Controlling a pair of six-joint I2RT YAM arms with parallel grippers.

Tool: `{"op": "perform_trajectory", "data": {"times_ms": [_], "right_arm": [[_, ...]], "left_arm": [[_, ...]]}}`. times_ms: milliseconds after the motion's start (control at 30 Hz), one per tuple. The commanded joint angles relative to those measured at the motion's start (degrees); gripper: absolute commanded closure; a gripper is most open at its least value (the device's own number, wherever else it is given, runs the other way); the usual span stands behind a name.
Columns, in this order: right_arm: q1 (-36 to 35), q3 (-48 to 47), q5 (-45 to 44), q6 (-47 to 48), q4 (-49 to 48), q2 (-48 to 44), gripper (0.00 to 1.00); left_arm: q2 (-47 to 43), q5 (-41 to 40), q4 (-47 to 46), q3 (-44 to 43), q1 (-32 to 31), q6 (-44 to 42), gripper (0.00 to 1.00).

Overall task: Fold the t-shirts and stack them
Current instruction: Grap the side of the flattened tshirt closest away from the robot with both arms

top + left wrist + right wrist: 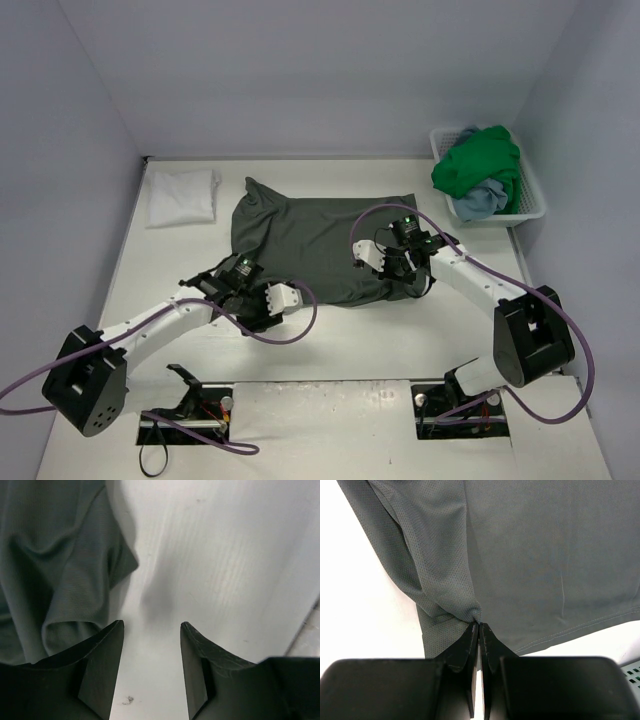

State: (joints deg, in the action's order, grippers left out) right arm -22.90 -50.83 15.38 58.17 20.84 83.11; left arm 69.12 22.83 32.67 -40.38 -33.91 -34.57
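White tabletop (330,345) fills most of the overhead view. Across its centre the dark olive-grey t-shirt (310,240) is spread flat, its upper left corner rumpled and its lower edge lying between the two arms. At the upper right of the frame a slatted basket (533,208) is set by the wall. The bright green t-shirt (482,165) is heaped in it, and the dusty light blue t-shirt (480,200) is bunched just below the green one in the frame. At the upper left the white t-shirt (182,195) is laid folded on the table, near the olive one but apart from it.

The right gripper (479,625) is clenched on the olive shirt. In its wrist view the jaws are pressed together with a small pleat of mesh cloth pinched at their tips, close to the hem. The left gripper (152,626) is released: its jaws are held apart over bare table, with a fold of the olive cloth just beside the left-hand jaw. Whether that jaw is touching the cloth cannot quite be told.
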Motion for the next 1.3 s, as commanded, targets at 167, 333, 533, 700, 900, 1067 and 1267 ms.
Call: {"op": "perform_trajectory", "data": {"times_ms": [167, 333, 533, 700, 900, 1067, 1267], "right_arm": [[0.2, 0.3, 0.8, -0.6, 1.1, -2.2, 1.00], [0.2, 0.6, 0.8, -0.4, 1.1, -2.1, 1.00], [0.2, 0.6, 0.7, -0.3, 1.1, -2.0, 0.99], [0.3, 0.6, 0.4, 0.0, 1.0, -1.9, 0.99], [0.4, 1.0, 0.5, 0.0, 1.1, -2.0, 0.99], [0.4, 1.4, 0.4, -0.3, 1.1, -2.9, 0.99], [0.4, 2.0, 0.2, -0.3, 1.3, -3.7, 1.00]], "left_arm": [[0.7, -8.9, -18.6, 1.4, -0.5, 0.5, 0.56], [0.3, -10.1, -21.1, 2.2, -0.7, 0.6, 0.56], [1.9, -6.9, -17.1, 0.1, -0.6, 0.8, 0.56], [1.9, -4.6, -14.9, -0.7, -0.7, 1.0, 0.56], [3.6, -4.4, -16.3, 0.2, -0.7, 1.4, 0.56], [6.4, -6.2, -20.1, 1.1, -0.6, 1.4, 0.59], [8.3, -7.1, -20.4, 0.6, -0.7, 0.8, 0.88]]}}
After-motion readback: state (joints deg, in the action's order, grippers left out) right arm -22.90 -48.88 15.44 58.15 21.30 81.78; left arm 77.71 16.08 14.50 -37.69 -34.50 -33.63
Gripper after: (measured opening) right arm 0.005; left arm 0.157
